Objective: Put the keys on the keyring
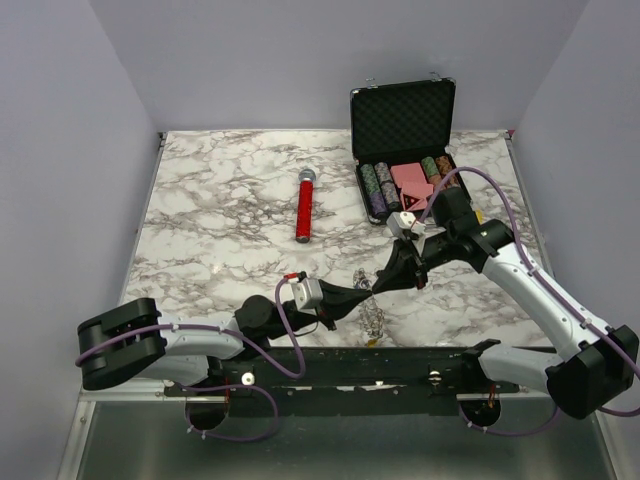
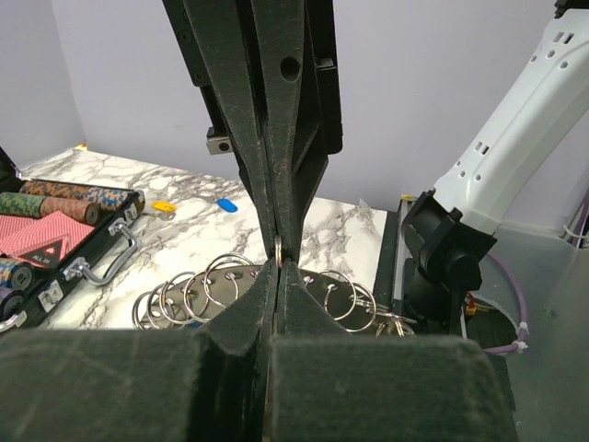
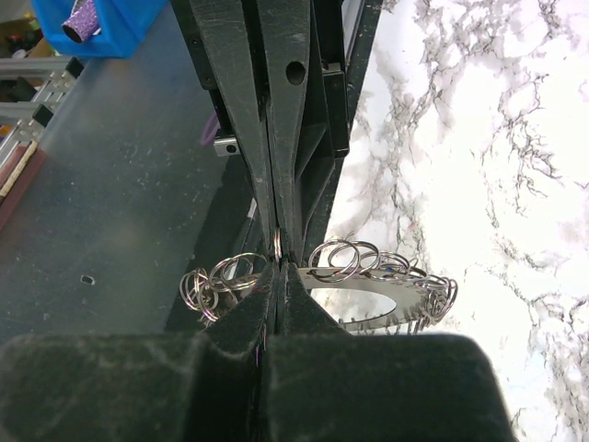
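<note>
**Inspector:** Left gripper (image 2: 278, 274)?

**Assessor:** Jaws fully closed, pads pressed flat together. A thin metal ring stands edge-on in the seam at the tips, so the grip is on one ring of the keyring (image 3: 342, 261).

**Inspector:** Right gripper (image 3: 278, 273)?

**Assessor:** Same finding. It is closed with no gap and set tip to tip against the left one. The same ring runs from one pair of tips into the other, and both wrist views agree.

**Inspector:** Location of the keyring?

**Assessor:** It is held in the air at the meeting tips, well above the marble table (image 1: 220, 210). Its body is a flat grey loop with a toothed edge, with many split rings (image 2: 230, 281) bunched along it. Most hang in the air; the pinched one stands upright.

**Inspector:** The keys?

**Assessor:** One blue-headed key (image 2: 226, 204) lies on the marble well apart from the rings, in the left wrist view. A small yellow piece (image 2: 164, 206) lies near it. Both are too small to detail. I cannot tell whether any key hangs on the rings.

**Inspector:** Other items?

**Assessor:** An open poker chip case (image 1: 402, 120) stands at the far right, with chips (image 1: 378, 185) and cards (image 1: 410, 178) inside. A red-handled microphone (image 1: 305, 207) lies mid-table, apart from everything.
</note>
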Robot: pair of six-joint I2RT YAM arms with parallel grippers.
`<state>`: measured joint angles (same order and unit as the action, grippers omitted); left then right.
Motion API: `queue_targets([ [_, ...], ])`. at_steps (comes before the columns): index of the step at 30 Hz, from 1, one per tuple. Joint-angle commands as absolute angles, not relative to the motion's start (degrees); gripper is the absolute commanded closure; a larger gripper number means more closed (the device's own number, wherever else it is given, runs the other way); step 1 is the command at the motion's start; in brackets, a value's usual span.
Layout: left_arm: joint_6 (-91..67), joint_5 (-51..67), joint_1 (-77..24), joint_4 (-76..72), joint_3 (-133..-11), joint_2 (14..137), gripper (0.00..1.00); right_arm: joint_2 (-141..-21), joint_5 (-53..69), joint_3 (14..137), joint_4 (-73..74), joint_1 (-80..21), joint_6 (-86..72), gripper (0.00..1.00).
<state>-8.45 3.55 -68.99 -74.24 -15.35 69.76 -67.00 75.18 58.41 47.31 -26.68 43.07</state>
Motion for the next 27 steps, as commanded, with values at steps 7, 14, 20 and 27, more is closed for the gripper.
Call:
queue_targets([
  [7,-11.95,3.43,-69.52,-86.13,-16.61,71.63,1.0,-64.86,75.41,58.01,49.13,-27.16,44.38,1.0],
  [14,-12.13,3.34,-69.7,-87.36,-16.17,72.69,1.0,-65.21,74.97,57.75,49.31,-27.07,44.3,1.0],
  [20,-12.22,2.81,-69.79,-87.89,-15.38,72.95,1.0,-65.74,74.79,57.74,49.31,-27.16,44.3,1.0],
  [27,-12.22,2.46,-70.05,-88.07,-15.12,73.21,1.0,-65.74,74.62,57.66,49.31,-27.16,44.39,1.0],
])
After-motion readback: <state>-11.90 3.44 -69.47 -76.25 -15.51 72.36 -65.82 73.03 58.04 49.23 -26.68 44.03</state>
